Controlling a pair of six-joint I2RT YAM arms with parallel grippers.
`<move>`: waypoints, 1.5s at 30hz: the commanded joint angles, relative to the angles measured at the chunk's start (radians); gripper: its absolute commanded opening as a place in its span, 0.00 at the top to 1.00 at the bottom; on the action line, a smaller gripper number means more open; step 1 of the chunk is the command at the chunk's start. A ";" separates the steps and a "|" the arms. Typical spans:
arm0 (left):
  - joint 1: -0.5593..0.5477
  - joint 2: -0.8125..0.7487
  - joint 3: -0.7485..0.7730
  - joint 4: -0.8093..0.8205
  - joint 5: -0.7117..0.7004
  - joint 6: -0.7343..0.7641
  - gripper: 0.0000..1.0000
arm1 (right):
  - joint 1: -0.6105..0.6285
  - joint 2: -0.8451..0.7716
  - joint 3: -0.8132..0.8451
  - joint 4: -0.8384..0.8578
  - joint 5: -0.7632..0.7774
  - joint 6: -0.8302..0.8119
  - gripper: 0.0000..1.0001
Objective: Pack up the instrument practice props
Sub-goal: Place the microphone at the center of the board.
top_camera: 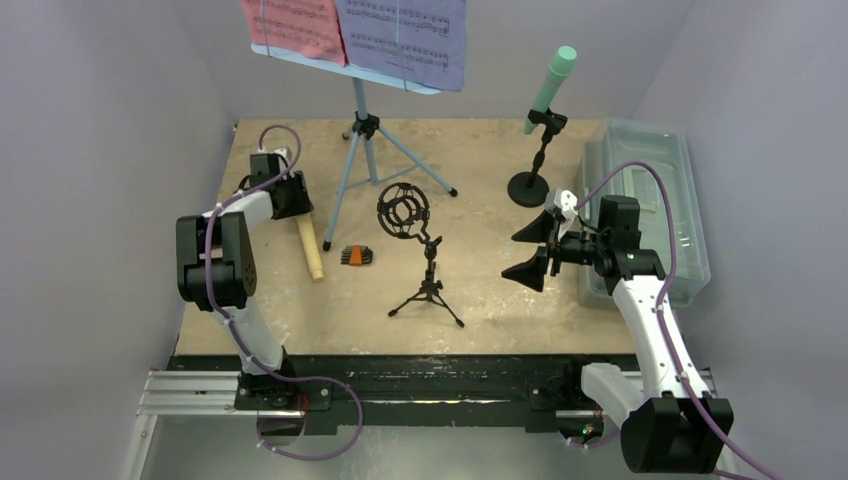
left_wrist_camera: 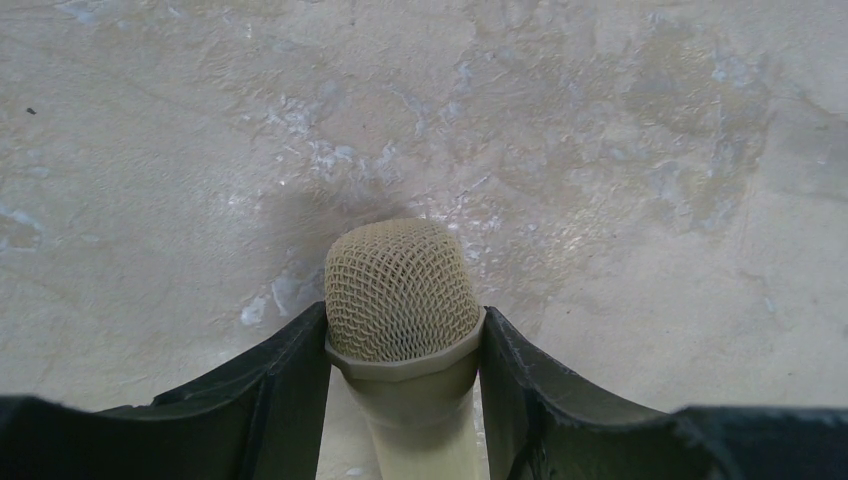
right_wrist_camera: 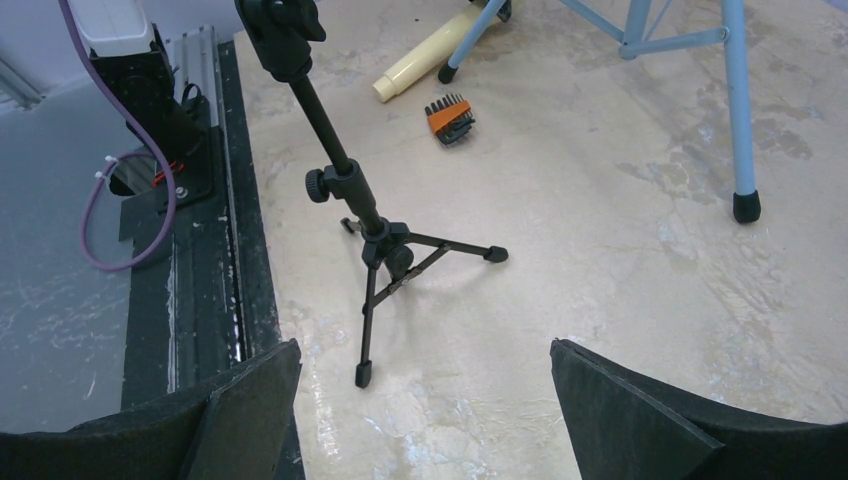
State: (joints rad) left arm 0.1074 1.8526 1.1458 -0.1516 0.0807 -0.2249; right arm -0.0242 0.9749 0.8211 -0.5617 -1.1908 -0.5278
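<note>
My left gripper (left_wrist_camera: pixel 403 345) is shut on the yellow microphone (left_wrist_camera: pixel 400 290), its fingers pressing the collar just below the mesh head. From above, the microphone's body (top_camera: pixel 311 250) slants away from the left gripper (top_camera: pixel 287 190) towards the near edge. A light-blue tripod (top_camera: pixel 362 140) carries a red page (top_camera: pixel 295 25) and a purple page (top_camera: pixel 405 35). The mint-green microphone (top_camera: pixel 551 85) stands in a black round-base stand (top_camera: pixel 530 185). A small black tripod (top_camera: pixel 428 285) with an empty shock mount stands mid-table. My right gripper (top_camera: pixel 535 250) hangs open, nothing between its fingers, right of that tripod (right_wrist_camera: pixel 378 245).
A translucent grey tub (top_camera: pixel 650 215) lies along the right edge, just behind my right arm. A small orange-and-black item (top_camera: pixel 355 255) lies between the yellow microphone and the black tripod. The black rail (top_camera: pixel 400 375) runs along the near edge.
</note>
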 commanded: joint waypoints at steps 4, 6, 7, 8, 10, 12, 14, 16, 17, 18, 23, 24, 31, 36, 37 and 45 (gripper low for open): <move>0.028 0.002 0.058 0.023 0.136 -0.059 0.59 | 0.005 0.002 0.033 0.002 0.006 -0.014 0.01; 0.032 -0.006 0.057 0.023 0.150 -0.066 0.48 | 0.006 0.002 0.033 0.002 0.009 -0.014 0.01; 0.033 -0.010 0.054 0.024 0.156 -0.068 0.43 | 0.006 0.003 0.033 0.002 0.010 -0.014 0.01; 0.036 -0.015 0.050 0.028 0.163 -0.069 0.39 | 0.005 0.004 0.033 0.002 0.010 -0.014 0.01; 0.038 -0.022 0.043 0.033 0.167 -0.071 0.32 | 0.006 0.004 0.033 0.002 0.011 -0.014 0.01; 0.040 -0.029 0.037 0.038 0.175 -0.073 0.26 | 0.006 0.005 0.032 0.003 0.011 -0.014 0.01; 0.040 -0.039 0.032 0.044 0.181 -0.071 0.23 | 0.006 0.005 0.033 0.002 0.013 -0.014 0.01; 0.042 -0.050 0.023 0.051 0.182 -0.072 0.21 | 0.005 0.005 0.034 0.002 0.014 -0.014 0.01; 0.041 -0.055 0.020 0.053 0.182 -0.073 0.21 | 0.006 0.005 0.033 0.002 0.014 -0.015 0.01; 0.041 -0.060 0.018 0.053 0.182 -0.073 0.21 | 0.005 0.005 0.033 0.002 0.015 -0.015 0.01; 0.041 -0.089 0.003 0.057 0.180 -0.071 0.21 | 0.006 0.005 0.033 0.002 0.017 -0.017 0.01; 0.041 -0.097 -0.001 0.057 0.179 -0.071 0.21 | 0.005 0.007 0.032 0.002 0.019 -0.017 0.01; 0.041 -0.198 -0.044 0.061 0.155 -0.068 0.19 | 0.006 0.005 0.032 0.002 0.021 -0.018 0.01; 0.041 -0.269 -0.080 0.064 0.152 -0.062 0.15 | 0.005 0.005 0.032 0.002 0.023 -0.020 0.01; 0.041 -0.282 -0.084 0.061 0.154 -0.058 0.14 | 0.005 0.005 0.032 0.002 0.023 -0.021 0.01; 0.042 -0.409 -0.152 0.037 0.121 -0.104 0.00 | 0.006 0.004 0.032 0.000 0.025 -0.024 0.01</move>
State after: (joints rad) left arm 0.1394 1.5215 1.0187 -0.1211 0.2302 -0.2897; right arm -0.0242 0.9752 0.8211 -0.5617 -1.1687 -0.5327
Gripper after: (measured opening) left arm 0.993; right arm 0.987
